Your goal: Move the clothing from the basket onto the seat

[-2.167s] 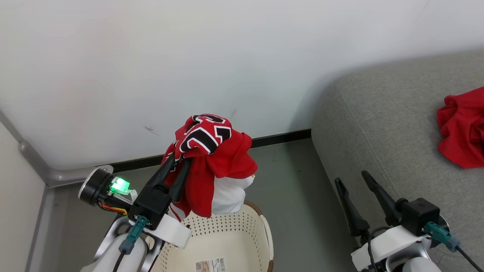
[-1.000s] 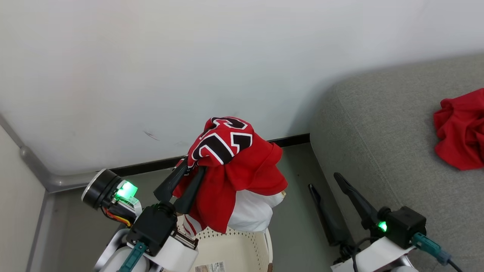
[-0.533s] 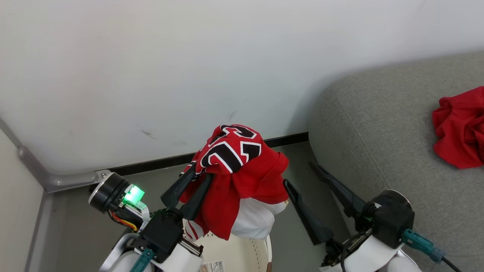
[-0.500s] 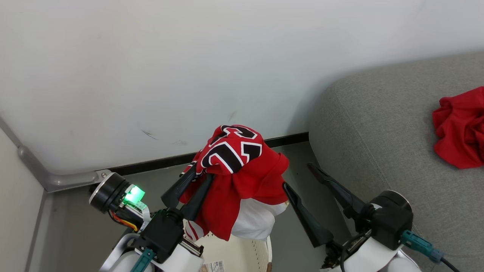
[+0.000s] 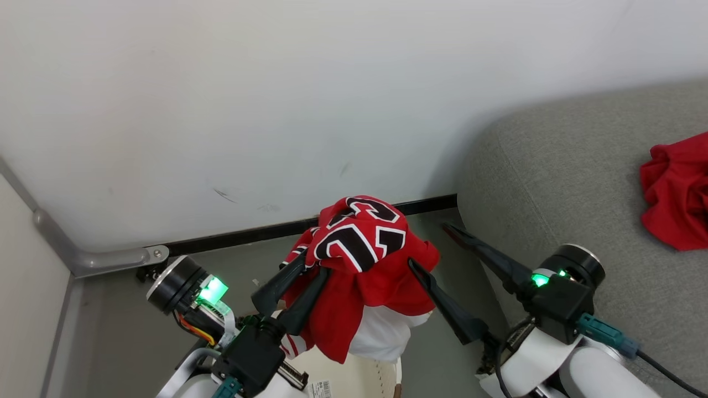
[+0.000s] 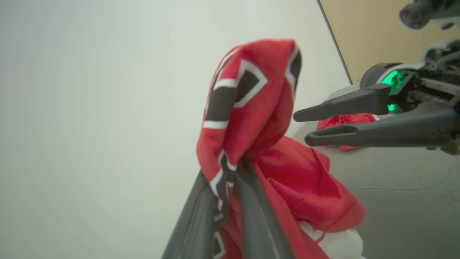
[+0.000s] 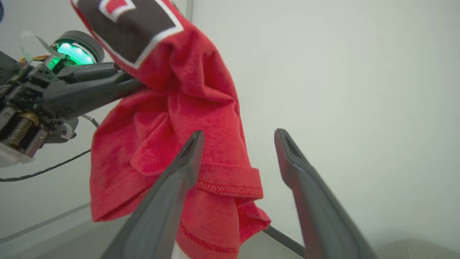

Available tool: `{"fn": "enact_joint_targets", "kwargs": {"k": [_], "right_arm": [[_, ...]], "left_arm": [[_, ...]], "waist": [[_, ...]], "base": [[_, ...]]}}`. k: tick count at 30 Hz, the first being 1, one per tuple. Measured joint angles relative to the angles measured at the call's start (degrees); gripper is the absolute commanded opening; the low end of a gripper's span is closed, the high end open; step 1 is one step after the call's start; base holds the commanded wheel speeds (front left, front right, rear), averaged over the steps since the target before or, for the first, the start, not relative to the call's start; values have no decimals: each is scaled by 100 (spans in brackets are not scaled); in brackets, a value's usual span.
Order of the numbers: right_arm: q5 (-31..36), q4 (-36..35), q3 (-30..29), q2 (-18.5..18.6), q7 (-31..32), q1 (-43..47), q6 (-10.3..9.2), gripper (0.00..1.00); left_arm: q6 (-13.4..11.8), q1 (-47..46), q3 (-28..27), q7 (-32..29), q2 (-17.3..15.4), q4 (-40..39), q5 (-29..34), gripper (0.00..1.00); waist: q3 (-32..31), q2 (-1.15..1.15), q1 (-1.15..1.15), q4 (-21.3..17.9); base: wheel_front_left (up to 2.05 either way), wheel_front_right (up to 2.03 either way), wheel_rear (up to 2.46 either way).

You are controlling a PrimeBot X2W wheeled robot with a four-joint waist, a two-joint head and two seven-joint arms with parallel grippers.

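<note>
My left gripper (image 5: 312, 266) is shut on the clothing (image 5: 365, 249), a red garment with black-and-white lettering, held up above the basket (image 5: 359, 378). White cloth (image 5: 381, 337) hangs below the red. In the left wrist view the cloth (image 6: 251, 108) drapes over the pinching left gripper (image 6: 230, 172). My right gripper (image 5: 430, 245) stands open just right of the bundle. In the right wrist view the right gripper (image 7: 240, 133) has its left finger in front of the red cloth (image 7: 179, 90). A second red garment (image 5: 677, 190) lies on the grey seat (image 5: 581, 182).
A pale wall with a dark skirting strip (image 5: 232, 239) stands close behind the basket. A grey pipe (image 5: 99, 258) runs along the left corner. Grey floor (image 5: 464, 276) separates the basket from the seat's rounded edge.
My left gripper has carried the hanging garment to the right, towards the seat. My right gripper has swung up and left until its open fingers reach the bundle's right side.
</note>
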State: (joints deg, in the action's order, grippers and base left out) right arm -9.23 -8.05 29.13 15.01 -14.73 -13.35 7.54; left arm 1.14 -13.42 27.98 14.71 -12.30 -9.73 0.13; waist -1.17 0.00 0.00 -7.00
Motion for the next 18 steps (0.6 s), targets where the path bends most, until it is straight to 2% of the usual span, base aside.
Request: {"fn": "enact_joint_targets", "kwargs": {"k": [7, 12, 18], "right_arm": [[-240, 478, 368, 155, 15, 7, 1, 100], [-264, 584, 805, 281, 45, -10, 1, 100], [-355, 638, 1166, 325, 45, -204, 1, 100]], "left_arm": [[35, -3, 125, 0, 29, -135, 18, 0], [146, -4, 335, 0, 75, -168, 42, 0], [163, -4, 428, 0, 79, -185, 42, 0]], "waist": [[-9, 0, 0, 73], [-6, 0, 0, 134], [7, 0, 0, 163]], "base": [[0, 0, 0], [0, 0, 0], [0, 0, 0]]}}
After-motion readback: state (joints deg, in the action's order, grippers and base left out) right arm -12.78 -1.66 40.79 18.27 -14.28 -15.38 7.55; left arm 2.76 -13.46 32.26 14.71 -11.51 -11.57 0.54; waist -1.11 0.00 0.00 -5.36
